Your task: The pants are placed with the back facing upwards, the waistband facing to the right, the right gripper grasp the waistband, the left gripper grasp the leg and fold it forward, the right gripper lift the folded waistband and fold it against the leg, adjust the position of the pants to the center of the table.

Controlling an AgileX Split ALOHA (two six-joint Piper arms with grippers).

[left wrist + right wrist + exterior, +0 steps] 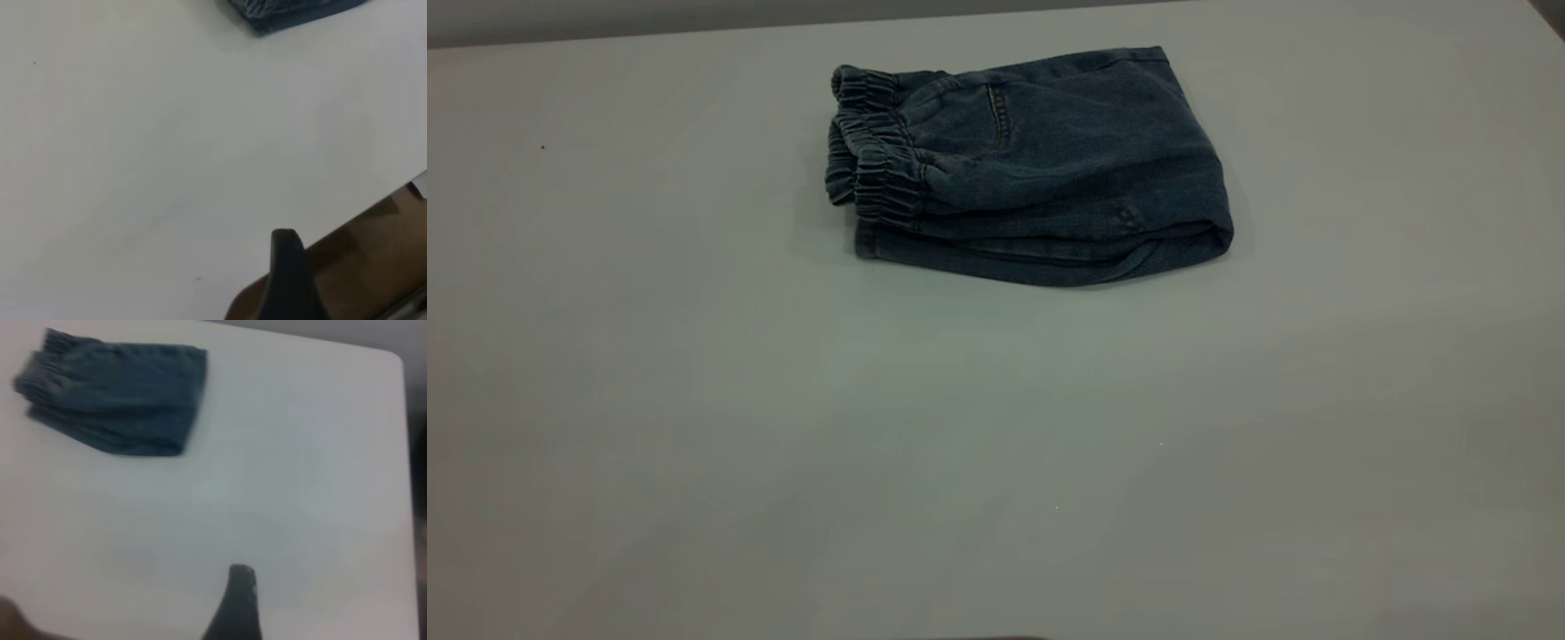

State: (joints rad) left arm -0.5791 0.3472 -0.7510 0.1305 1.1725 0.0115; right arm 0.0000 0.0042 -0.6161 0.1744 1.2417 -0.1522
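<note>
Folded blue denim pants lie on the large plain pale grey table, toward 12 o'clock from the table's middle in the exterior view, nothing touching them. The bundle is stacked in layers. The gathered, ruched darker denim waistband sits at the bundle's 9 o'clock end, doubled over on itself; the smooth fold edge is at the 3 o'clock end. A line of stitching from one back pocket shows on the top layer. No cartoon print is visible on any exposed face.

Neither arm appears in the exterior view. In the left wrist view, one black finger of the left gripper hangs near the table's edge, well apart from the pants, of which only a corner shows. Open or closed: cannot tell.

In the right wrist view, one tapered black finger of the right gripper hangs over bare table, well apart from the pants. Open or closed: cannot tell. It holds nothing.
</note>
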